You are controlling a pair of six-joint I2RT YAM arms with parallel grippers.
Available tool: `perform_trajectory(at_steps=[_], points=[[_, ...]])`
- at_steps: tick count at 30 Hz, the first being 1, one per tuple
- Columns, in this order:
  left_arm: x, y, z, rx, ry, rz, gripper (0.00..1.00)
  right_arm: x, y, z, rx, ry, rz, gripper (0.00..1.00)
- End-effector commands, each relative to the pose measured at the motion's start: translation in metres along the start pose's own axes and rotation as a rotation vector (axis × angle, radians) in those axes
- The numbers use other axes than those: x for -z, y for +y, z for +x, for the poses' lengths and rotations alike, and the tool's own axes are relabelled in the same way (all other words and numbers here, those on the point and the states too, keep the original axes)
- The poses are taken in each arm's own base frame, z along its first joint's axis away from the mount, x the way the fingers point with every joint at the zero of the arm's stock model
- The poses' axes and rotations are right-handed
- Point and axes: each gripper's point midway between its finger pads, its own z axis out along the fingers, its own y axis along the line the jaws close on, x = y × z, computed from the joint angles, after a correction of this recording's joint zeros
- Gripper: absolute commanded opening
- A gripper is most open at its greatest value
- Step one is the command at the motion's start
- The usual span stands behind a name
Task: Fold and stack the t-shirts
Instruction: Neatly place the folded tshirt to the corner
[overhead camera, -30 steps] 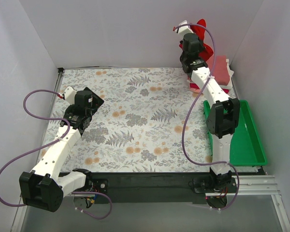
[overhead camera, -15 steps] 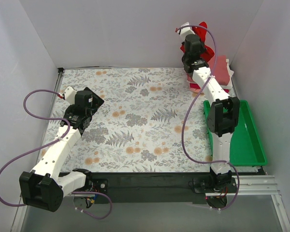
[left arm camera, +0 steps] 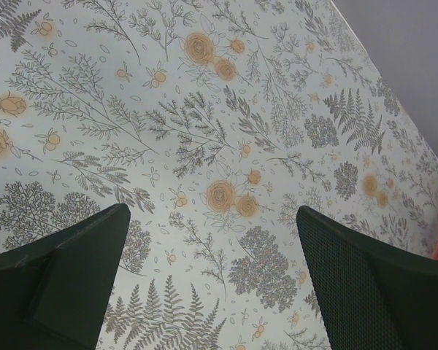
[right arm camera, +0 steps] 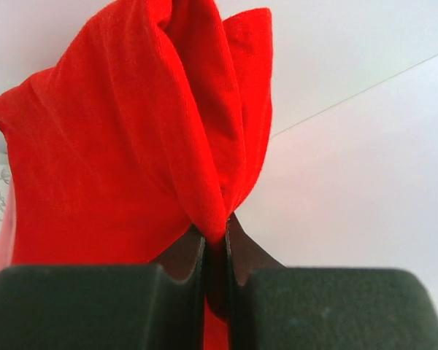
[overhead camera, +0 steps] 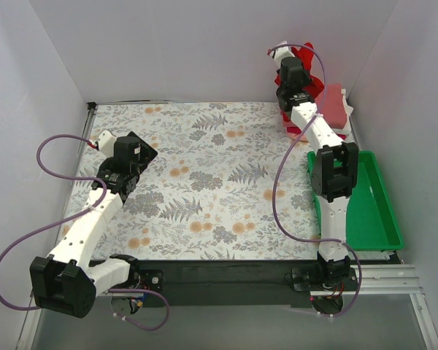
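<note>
Surface [overhead camera: 204,182]: flat, covered to its edges by a pale cloth printed with grey ferns and orange blossoms, bare across the middle and the left. Enclosed by plain white walls [overhead camera: 204,51] at the back and on both sides. Bounded at the near edge by a black strip [overhead camera: 226,273] carrying both arm bases. Green plastic tray [overhead camera: 372,211]: at the right edge of the surface, long axis running from near to far. Stack of folded t-shirts [overhead camera: 337,106]: in the far right corner, just beyond the tray's far end, with a pink rectangle on top and white and red layers showing beneath. Left gripper [left arm camera: 210,219]: fully spread, holding nothing, poised over the left part of the surface with only the printed cloth visible between its black fingers. Right gripper [right arm camera: 215,251]: pinched tight on a gathered fold of the bright red t-shirt [right arm camera: 131,146], almost no gap between the fingers. Red t-shirt: lifted clear of the surface, bunched and hanging from that pinch, set against the back wall above the stack. Purple cables [overhead camera: 51,153]: looped loosely beside each arm.
</note>
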Motion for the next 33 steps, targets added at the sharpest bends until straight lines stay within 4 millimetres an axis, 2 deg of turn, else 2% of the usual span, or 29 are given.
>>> perform_trajectory(at_steps=[1,10,18,20,23,24,26,27,30,33], points=[[-0.001,0.001,-0.004,0.005,-0.019,-0.006,0.98,-0.01,-0.026,-0.012,-0.095,-0.047,0.076,0.01],[-0.006,0.001,0.0,-0.004,-0.009,-0.019,0.98,-0.036,-0.023,0.035,-0.095,0.028,0.072,0.01],[-0.009,0.0,0.0,-0.009,-0.007,-0.026,0.98,-0.047,-0.011,0.077,-0.119,0.083,0.016,0.01],[-0.009,0.0,0.0,-0.009,-0.006,-0.027,0.98,-0.049,-0.01,0.087,-0.136,0.099,0.006,0.04],[-0.01,0.0,0.001,-0.011,-0.003,-0.029,0.98,-0.052,-0.012,0.1,-0.158,0.121,0.008,0.21],[-0.01,0.0,0.001,-0.011,-0.002,-0.028,0.98,-0.053,-0.013,0.103,-0.166,0.128,0.015,0.35],[-0.01,-0.001,0.001,-0.012,-0.003,-0.026,0.98,-0.055,-0.018,0.108,-0.193,0.139,0.028,0.46],[-0.01,0.0,0.001,-0.012,-0.003,-0.029,0.98,-0.055,-0.02,0.11,-0.209,0.141,0.032,0.64],[-0.01,0.0,0.0,-0.011,-0.005,-0.026,0.98,-0.054,-0.025,0.109,-0.26,0.134,0.025,0.91],[-0.009,0.0,0.0,-0.01,-0.007,-0.026,0.98,-0.046,-0.024,0.098,-0.315,0.11,-0.034,0.98]])
